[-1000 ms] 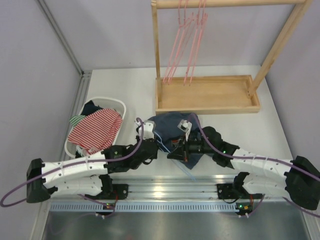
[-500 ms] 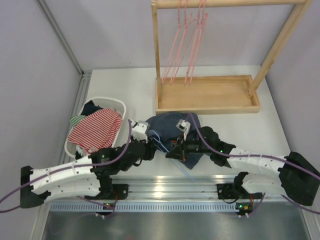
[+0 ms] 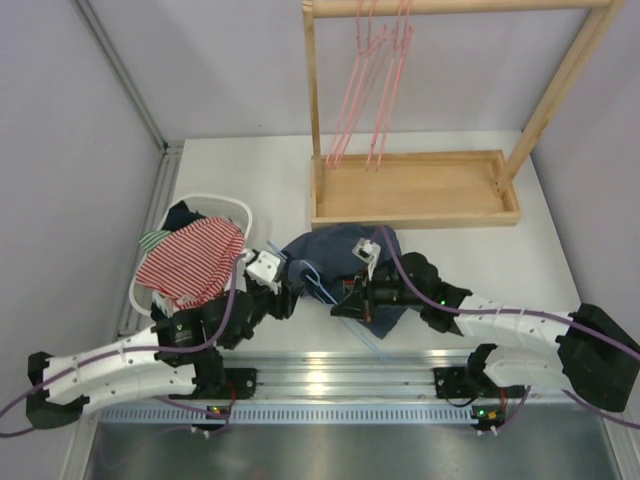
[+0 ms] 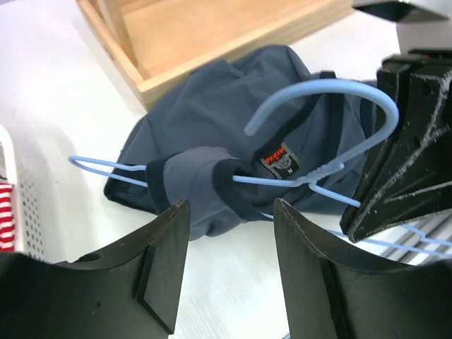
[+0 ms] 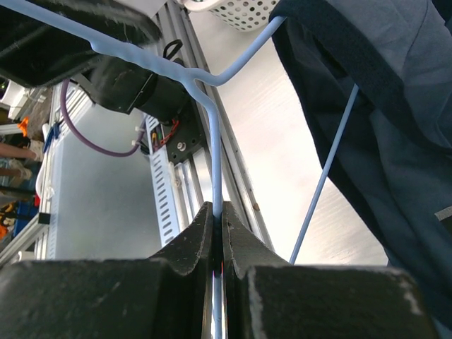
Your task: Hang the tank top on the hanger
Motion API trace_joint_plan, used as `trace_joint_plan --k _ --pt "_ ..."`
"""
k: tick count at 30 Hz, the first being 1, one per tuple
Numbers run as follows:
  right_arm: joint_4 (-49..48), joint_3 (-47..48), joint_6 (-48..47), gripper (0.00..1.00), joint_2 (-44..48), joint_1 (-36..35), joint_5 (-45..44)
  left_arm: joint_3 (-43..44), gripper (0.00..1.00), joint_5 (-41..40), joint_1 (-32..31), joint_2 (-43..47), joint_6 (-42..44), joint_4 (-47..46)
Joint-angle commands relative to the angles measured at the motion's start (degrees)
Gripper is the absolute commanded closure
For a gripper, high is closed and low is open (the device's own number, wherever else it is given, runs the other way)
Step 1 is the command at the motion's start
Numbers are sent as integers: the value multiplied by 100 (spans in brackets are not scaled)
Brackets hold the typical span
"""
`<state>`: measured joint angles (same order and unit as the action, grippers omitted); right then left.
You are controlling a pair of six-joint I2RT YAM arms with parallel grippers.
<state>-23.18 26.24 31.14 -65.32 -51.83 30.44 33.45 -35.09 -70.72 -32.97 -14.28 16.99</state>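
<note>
On the white counter [image 3: 250, 170], walled in by pale lilac panels and edged at the near side by a metal rail, stands a wooden rack [image 3: 415, 190] with pink hangers [image 3: 370, 90] on its top bar. A white basket [image 3: 235, 208] at the left holds a red-and-white striped garment [image 3: 190, 260].

The tank top [image 3: 335, 250] lies crumpled on the counter just in front of the rack's tray, between the two arms. The left wrist view shows one of its dark-trimmed straps wrapped round one arm of the hanger [image 4: 332, 88]. The hook arches over the neck label, and the wire's far end pokes out bare on the basket side.

The right tool [image 5: 217, 212] has its jaws pinched tight on the hanger's wire, right at the edge of the shirt. The left tool [image 4: 232, 208] is about half open and grips nothing. Its two fingers [image 4: 166, 268] frame the wrapped strap from a little way off, touching neither cloth nor wire.

Compared with a second ago, the left arm has drawn back toward the basket and its own base, so its tool now sits clear of the shirt. The right arm, the hanger and the tank top have hardly shifted.
</note>
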Motion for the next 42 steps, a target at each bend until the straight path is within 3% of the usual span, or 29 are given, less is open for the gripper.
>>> trace_joint_plan --k 1,3,5,9,10,13,17,26,32,38,40,42 --pt "-565 13 -64 100 116 24 173 38 44 467 -21 -227 550 -346" --pt "-582 4 -55 100 125 33 165 39 45 1306 -21 -289 488 -468" --pt "-635 -5 -38 100 98 33 173 -75 45 1644 -21 -324 313 -635" --pt "-706 4 -20 100 63 33 191 -504 42 1435 -30 -149 5 -1372" --pt "-706 4 -11 100 63 24 182 -585 35 1217 -30 -131 -39 -1653" --pt "-714 -22 -11 100 72 33 173 -778 34 638 -30 -236 -101 -2261" --pt "-688 -5 15 100 72 33 173 -876 34 836 -30 -464 39 -3069" --pt "-609 83 -11 100 -16 33 164 -744 35 583 -30 -876 224 -3422" --pt "-635 92 15 100 -7 33 129 -831 43 539 -21 -1387 224 -3913" --pt "-539 162 -2 100 -33 33 121 -1139 51 169 -21 -1212 330 -4450" --pt "-521 162 -2 100 -33 33 86 -1130 65 187 -21 -1185 409 -4450" --pt "-503 162 -2 100 -25 33 50 -1069 93 134 -21 -1212 418 -4345"
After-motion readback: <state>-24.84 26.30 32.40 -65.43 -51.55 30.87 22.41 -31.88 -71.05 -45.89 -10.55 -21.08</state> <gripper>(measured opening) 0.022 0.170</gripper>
